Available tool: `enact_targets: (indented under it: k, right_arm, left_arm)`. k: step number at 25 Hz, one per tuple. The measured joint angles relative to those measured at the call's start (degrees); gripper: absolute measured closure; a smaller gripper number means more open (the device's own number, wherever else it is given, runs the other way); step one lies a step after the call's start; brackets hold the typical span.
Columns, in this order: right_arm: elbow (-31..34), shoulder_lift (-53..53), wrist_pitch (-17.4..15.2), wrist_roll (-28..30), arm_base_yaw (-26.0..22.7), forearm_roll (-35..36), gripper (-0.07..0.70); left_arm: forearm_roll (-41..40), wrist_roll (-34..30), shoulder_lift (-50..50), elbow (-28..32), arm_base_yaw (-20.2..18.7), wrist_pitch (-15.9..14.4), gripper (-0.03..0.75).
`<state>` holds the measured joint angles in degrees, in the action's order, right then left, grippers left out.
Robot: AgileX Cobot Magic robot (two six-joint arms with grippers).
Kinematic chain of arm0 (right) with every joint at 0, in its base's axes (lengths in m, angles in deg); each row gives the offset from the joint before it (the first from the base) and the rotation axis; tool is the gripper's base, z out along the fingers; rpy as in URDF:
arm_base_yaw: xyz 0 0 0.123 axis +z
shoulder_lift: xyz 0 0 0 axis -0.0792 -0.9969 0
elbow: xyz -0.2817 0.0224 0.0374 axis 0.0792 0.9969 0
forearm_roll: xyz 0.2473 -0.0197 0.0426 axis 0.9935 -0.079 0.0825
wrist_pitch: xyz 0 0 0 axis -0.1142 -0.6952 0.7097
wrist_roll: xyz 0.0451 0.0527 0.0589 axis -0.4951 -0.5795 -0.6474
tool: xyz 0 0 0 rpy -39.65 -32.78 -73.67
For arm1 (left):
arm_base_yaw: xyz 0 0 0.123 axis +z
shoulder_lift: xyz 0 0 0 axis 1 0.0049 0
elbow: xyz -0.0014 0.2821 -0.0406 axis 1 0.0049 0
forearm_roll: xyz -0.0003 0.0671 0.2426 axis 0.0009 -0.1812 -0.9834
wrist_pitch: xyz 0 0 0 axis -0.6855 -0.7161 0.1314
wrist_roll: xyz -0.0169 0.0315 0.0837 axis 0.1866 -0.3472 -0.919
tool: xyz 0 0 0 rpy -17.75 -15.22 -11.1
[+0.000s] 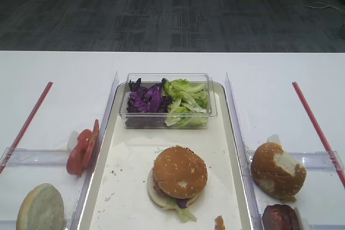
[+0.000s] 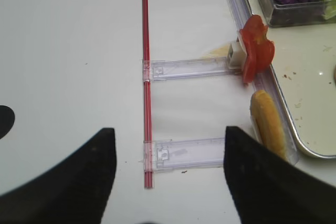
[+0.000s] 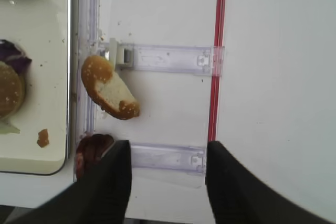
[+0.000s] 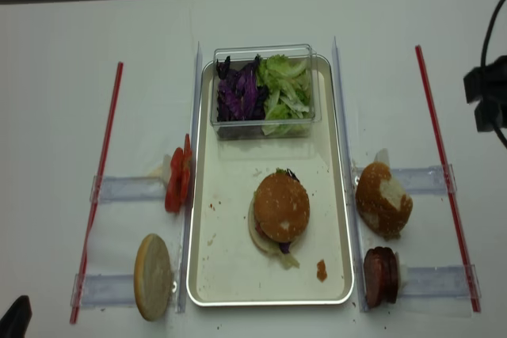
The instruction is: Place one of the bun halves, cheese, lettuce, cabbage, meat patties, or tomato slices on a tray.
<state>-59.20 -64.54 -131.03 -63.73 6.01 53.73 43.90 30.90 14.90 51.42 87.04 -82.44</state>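
The tray [image 1: 226,149] holds a stacked burger topped by the seeded bun half [image 1: 180,172] [image 4: 281,205]. A clear tub on the tray contains cabbage [image 1: 145,99] and lettuce [image 1: 186,100]. Tomato slices [image 1: 83,146] [image 2: 257,51] stand left of the tray. A meat patty [image 1: 280,218] [image 3: 92,153] stands to the tray's right. My right gripper [image 3: 169,145] hangs open over the table, its left finger beside the patty. My left gripper [image 2: 169,132] is open and empty, left of the tomato slices. Cheese is out of view.
A pale seedless bun [image 1: 40,208] [image 2: 268,124] leans at the tray's front left. A seeded bun with a torn white patch [image 1: 277,171] [image 3: 107,87] sits at the right. Red strips [image 1: 315,122] [image 2: 146,77] and clear plastic rails [image 3: 168,59] lie on both sides.
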Motion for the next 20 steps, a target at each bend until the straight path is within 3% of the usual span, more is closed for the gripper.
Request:
enact_targets:
  k: [9,20]
  right_arm:
    - [10.5,18.2,-0.6,3.7,0.0,0.1,0.272]
    - [12.2,37.0,-1.5,4.5,0.0,-0.4,0.272]
  left_arm:
    - [0.0,0.0,0.0,0.0,0.0,0.0,0.293]
    - [0.0,0.0,0.0,0.0,0.0,0.0,0.293]
